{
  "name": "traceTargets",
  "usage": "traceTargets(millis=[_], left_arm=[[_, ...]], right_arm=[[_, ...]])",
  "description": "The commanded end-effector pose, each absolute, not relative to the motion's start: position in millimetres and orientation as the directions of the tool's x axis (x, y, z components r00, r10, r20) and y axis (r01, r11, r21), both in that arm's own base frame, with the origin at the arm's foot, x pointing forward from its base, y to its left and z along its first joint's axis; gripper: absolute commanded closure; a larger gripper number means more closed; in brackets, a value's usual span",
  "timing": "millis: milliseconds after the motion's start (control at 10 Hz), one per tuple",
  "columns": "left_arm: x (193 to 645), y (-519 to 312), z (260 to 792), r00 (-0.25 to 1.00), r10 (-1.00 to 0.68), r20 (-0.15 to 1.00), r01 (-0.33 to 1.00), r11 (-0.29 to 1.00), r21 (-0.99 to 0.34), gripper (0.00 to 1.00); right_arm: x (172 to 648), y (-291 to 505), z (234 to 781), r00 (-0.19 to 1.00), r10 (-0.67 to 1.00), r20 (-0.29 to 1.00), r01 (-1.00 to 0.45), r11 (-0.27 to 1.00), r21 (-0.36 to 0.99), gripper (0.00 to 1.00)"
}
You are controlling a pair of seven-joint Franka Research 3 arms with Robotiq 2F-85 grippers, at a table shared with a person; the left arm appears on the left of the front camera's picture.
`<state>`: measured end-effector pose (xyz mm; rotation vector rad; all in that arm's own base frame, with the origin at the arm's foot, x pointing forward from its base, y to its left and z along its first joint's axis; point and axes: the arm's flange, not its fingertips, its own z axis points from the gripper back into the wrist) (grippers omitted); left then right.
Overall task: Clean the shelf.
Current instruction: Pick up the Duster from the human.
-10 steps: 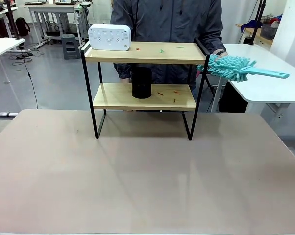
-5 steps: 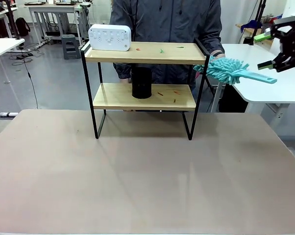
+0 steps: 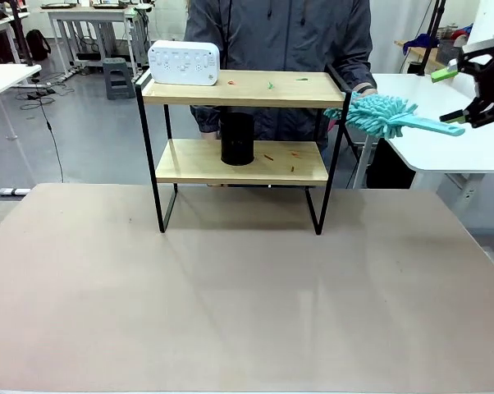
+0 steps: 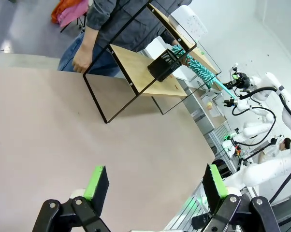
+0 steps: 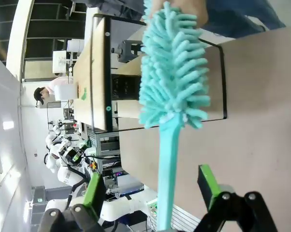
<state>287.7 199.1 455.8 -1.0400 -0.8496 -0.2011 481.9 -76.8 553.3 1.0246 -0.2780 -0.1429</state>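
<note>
Handover step: my right gripper open and nearing the duster handle. Next I clamp it, then sweep the shelf.

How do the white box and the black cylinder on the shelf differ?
The white box is wide and low, lying at the top board's left end. The black cylinder is narrow and upright, standing on the lower board. Both rest on the shelf.
</note>
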Motion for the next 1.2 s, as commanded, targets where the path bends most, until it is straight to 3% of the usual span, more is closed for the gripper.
traceTargets(millis=[0, 400, 500, 600, 700, 800, 900, 1100], left_arm=[[290.0, 199.0, 456.1, 0.654, 0.232, 0.72, 0.544, 0.516, -0.661, 0.0], [290.0, 199.0, 456.1, 0.654, 0.232, 0.72, 0.544, 0.516, -0.661, 0.0], [290.0, 199.0, 456.1, 0.654, 0.232, 0.72, 0.544, 0.516, -0.661, 0.0], [290.0, 199.0, 456.1, 0.654, 0.232, 0.72, 0.544, 0.516, -0.661, 0.0], [290.0, 199.0, 456.1, 0.654, 0.232, 0.72, 0.544, 0.516, -0.661, 0.0], [290.0, 199.0, 456.1, 0.654, 0.232, 0.72, 0.544, 0.516, -0.661, 0.0], [290.0, 199.0, 456.1, 0.654, 0.232, 0.72, 0.544, 0.516, -0.661, 0.0], [290.0, 199.0, 456.1, 0.654, 0.232, 0.72, 0.544, 0.516, -0.661, 0.0]], right_arm=[[489.8, -69.0, 547.9, 0.96, -0.263, 0.095, 0.05, 0.497, 0.866, 0.0], [497.0, -59.9, 537.2, 0.96, -0.273, 0.064, 0.085, 0.499, 0.862, 0.0], [497.5, -59.9, 536.3, 0.958, -0.279, 0.071, 0.084, 0.506, 0.858, 0.6], [497.3, -59.1, 536.3, 0.958, -0.277, 0.071, 0.081, 0.502, 0.861, 0.6], [497.5, -58.6, 536.4, 0.958, -0.276, 0.072, 0.079, 0.498, 0.863, 1.0], [497.7, -57.9, 536.6, 0.958, -0.276, 0.072, 0.08, 0.5, 0.862, 0.65], [497.2, -57.4, 536.6, 0.958, -0.276, 0.074, 0.078, 0.502, 0.861, 1.0], [496.1, -56.6, 535.8, 0.959, -0.273, 0.074, 0.078, 0.505, 0.859, 1.0]])
